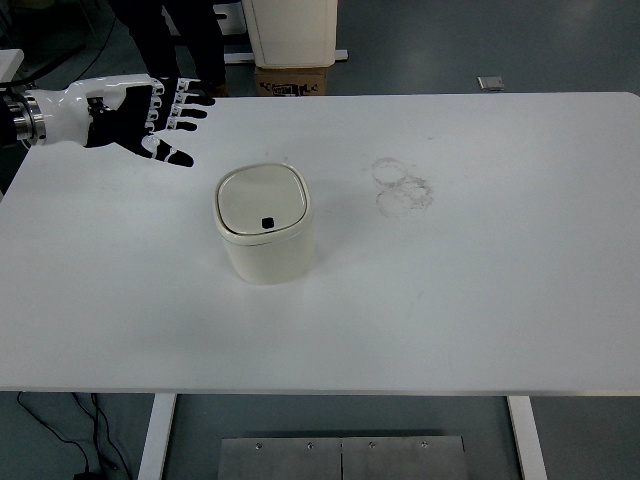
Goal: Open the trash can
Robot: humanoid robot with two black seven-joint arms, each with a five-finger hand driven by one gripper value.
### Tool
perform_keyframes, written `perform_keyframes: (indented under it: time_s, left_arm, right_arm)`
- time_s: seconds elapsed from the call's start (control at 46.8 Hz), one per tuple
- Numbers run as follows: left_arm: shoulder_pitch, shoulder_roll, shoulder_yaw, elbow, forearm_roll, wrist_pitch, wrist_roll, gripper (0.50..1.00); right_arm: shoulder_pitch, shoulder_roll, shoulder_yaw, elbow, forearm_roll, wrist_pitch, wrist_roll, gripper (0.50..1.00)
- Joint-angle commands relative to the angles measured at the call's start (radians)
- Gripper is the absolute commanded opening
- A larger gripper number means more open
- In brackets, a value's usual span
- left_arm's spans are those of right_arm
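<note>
Top view shows my left hand [140, 118] hovering fingers spread wide and empty, up-left of the trash can [267, 224] mid-table, lid [263, 201] shut, so basically nothing's done yet.

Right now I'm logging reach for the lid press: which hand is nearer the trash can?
Left. The left hand hovers, fingers spread, over the table's far left, up and left of the trash can and apart from it. The right hand is not in view.

Lab or workshop floor: bare white test table [480, 300], grey-blue concrete floor [450, 45], cardboard box [293, 80] at 12 o'clock, cables [75, 435] at 7.
</note>
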Motion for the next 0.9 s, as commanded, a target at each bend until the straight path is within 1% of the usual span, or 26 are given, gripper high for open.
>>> perform_keyframes:
  time_s: [0.0, 0.064, 0.406, 0.577, 0.727, 0.876]
  left_arm:
    - [-0.015, 0.002, 0.000, -0.018, 0.033, -0.031, 0.009, 1.000]
    - [-0.029, 0.000, 0.000, -0.034, 0.070, -0.056, 0.017, 1.000]
    - [-0.093, -0.049, 0.000, -0.080, 0.178, -0.056, 0.020, 1.000]
    - [-0.106, -0.077, 0.000, -0.080, 0.219, -0.056, 0.060, 1.000]
    - [-0.112, -0.074, 0.000, -0.109, 0.233, -0.056, 0.116, 1.000]
    - [-0.133, -0.064, 0.000, -0.116, 0.234, -0.056, 0.133, 1.000]
  right_arm:
    - [0.000, 0.000, 0.000, 0.000, 0.000, 0.000, 0.000, 0.991]
    - [0.000, 0.000, 0.000, 0.000, 0.000, 0.000, 0.000, 0.991]
    - [0.000, 0.000, 0.000, 0.000, 0.000, 0.000, 0.000, 0.991]
    - [0.000, 0.000, 0.000, 0.000, 0.000, 0.000, 0.000, 0.991]
    - [0.000, 0.000, 0.000, 0.000, 0.000, 0.000, 0.000, 0.991]
    - [0.000, 0.000, 0.000, 0.000, 0.000, 0.000, 0.000, 0.991]
